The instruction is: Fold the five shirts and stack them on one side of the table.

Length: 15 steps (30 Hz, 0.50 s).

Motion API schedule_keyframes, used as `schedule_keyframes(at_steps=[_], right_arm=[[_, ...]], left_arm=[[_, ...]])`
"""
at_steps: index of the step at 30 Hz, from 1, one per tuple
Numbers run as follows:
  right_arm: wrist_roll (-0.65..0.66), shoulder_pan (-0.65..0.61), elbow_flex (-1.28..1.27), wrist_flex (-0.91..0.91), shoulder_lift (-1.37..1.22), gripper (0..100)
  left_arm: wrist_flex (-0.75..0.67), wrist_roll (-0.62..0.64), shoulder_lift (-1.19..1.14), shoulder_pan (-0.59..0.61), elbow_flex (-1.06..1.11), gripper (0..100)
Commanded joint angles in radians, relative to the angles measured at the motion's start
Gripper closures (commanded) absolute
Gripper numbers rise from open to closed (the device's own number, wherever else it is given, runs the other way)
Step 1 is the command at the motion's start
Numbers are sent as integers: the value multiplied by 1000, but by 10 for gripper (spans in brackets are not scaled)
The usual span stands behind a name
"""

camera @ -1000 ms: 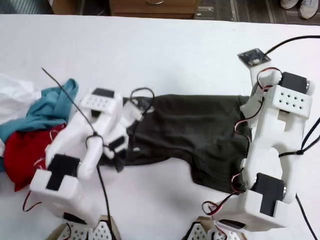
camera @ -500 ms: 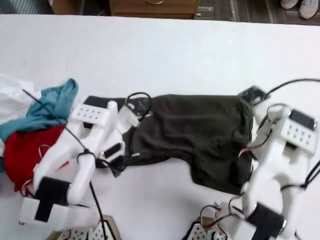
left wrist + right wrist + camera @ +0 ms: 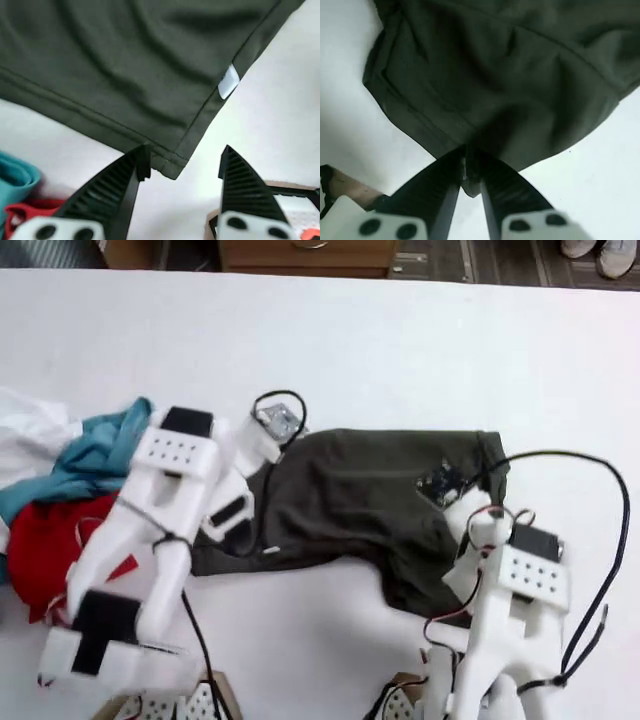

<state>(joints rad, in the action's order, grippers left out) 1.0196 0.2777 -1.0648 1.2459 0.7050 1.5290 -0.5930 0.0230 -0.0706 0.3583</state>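
Observation:
A dark olive shirt (image 3: 370,495) lies spread across the middle of the table. In the left wrist view my left gripper (image 3: 182,157) is open, one finger on each side of the shirt's hemmed corner (image 3: 170,167), close to a small white tag (image 3: 228,82). My left arm (image 3: 165,475) hangs over the shirt's left edge. In the right wrist view my right gripper (image 3: 470,172) is shut on a fold at the edge of the dark shirt (image 3: 510,85). My right arm (image 3: 520,580) stands over the shirt's front right part.
A heap of white (image 3: 30,430), teal (image 3: 100,450) and red (image 3: 45,545) shirts lies at the table's left side. The far half of the white table (image 3: 330,340) is bare. Cables trail around both arms. The arm bases stand at the front edge.
My right arm has drawn back toward the front edge and swung left onto the shirt's right part. The left arm has shifted slightly toward the far side.

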Motion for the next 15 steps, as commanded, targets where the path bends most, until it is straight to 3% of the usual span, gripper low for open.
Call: schedule_keyframes(at_steps=[1,6,15], right_arm=[[-8,56,-35,-35,48,978],[52,131,-34,-30,73,978],[199,283,-35,-33,127,978]], left_arm=[[-51,-5,-120,49,-48,754],[-144,-11,-285,127,-48,754],[-141,-11,-334,135,-48,754]])
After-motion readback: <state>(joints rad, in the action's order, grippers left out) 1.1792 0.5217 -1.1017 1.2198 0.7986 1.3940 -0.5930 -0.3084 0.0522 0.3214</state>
